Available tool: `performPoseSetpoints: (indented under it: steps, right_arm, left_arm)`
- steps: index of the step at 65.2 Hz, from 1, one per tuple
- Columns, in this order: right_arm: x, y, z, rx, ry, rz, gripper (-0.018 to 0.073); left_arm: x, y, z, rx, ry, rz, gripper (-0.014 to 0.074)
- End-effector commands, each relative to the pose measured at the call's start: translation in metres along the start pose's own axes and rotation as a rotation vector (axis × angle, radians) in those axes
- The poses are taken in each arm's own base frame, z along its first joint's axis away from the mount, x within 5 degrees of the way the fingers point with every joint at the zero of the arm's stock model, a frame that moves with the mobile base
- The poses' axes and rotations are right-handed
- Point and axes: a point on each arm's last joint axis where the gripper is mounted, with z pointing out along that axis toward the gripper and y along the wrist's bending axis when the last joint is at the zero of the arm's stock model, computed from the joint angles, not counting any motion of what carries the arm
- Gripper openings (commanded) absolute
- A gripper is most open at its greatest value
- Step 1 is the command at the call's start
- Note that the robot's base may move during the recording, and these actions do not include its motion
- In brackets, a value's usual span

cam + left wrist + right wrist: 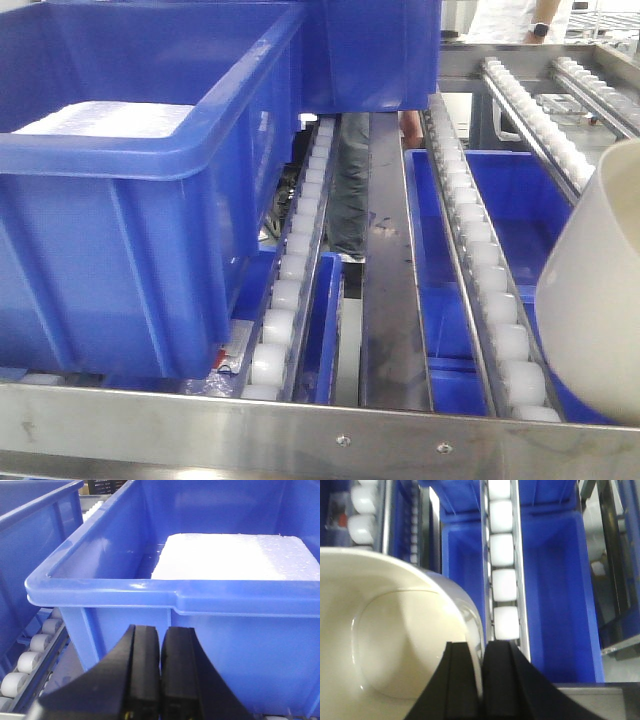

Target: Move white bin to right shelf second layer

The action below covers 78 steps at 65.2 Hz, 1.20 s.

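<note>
The white bin [385,635] is a smooth cream tub, tilted so that I look into it in the right wrist view. My right gripper [481,647] is shut on its wall, one finger inside and one outside. In the front view the white bin [600,290] hangs at the right edge, over the front end of a roller lane [487,262] of the sloped steel rack level. Just past the bin's rim runs the same lane of white rollers [502,580]. My left gripper [161,630] is shut on nothing, close in front of a blue crate's wall.
A large blue ribbed crate [130,200] holding a white foam slab [230,557] fills the rack's left side, with another blue crate [370,50] behind it. Blue crates [520,200] sit below the lanes. A steel front rail [320,435] crosses the foreground. A person [350,190] stands behind the rack.
</note>
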Motion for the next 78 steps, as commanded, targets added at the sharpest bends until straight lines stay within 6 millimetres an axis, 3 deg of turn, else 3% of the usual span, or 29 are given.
performPoseSetpoints:
  steps: [1,34,40,54,64,78]
  right_arm:
    - [-0.017,0.002,-0.003,-0.001,-0.115,-0.016,0.0046]
    - [-0.018,0.001,-0.002,0.008,-0.124,-0.044,0.0053]
    - [-0.018,0.001,-0.002,0.008,-0.124,-0.044,0.011]
    - [-0.018,0.001,-0.002,0.008,-0.125,-0.044,0.0387]
    - [-0.019,0.001,-0.003,0.006,-0.131,-0.043,0.0391]
    - [-0.022,0.004,-0.027,-0.019,-0.239,-0.041,0.0391]
  left_arm:
    - [0.004,0.0,0.001,0.0,-0.066,-0.003,0.0085]
    - [0.004,0.0,0.001,0.0,-0.066,-0.003,0.0085]
    - [0.004,0.0,0.001,0.0,-0.066,-0.003,0.0085]
    - [0.004,0.0,0.001,0.0,-0.066,-0.003,0.0085]
    - [0.004,0.0,0.001,0.0,-0.066,-0.003,0.0085]
    - [0.004,0.0,0.001,0.0,-0.066,-0.003,0.0085]
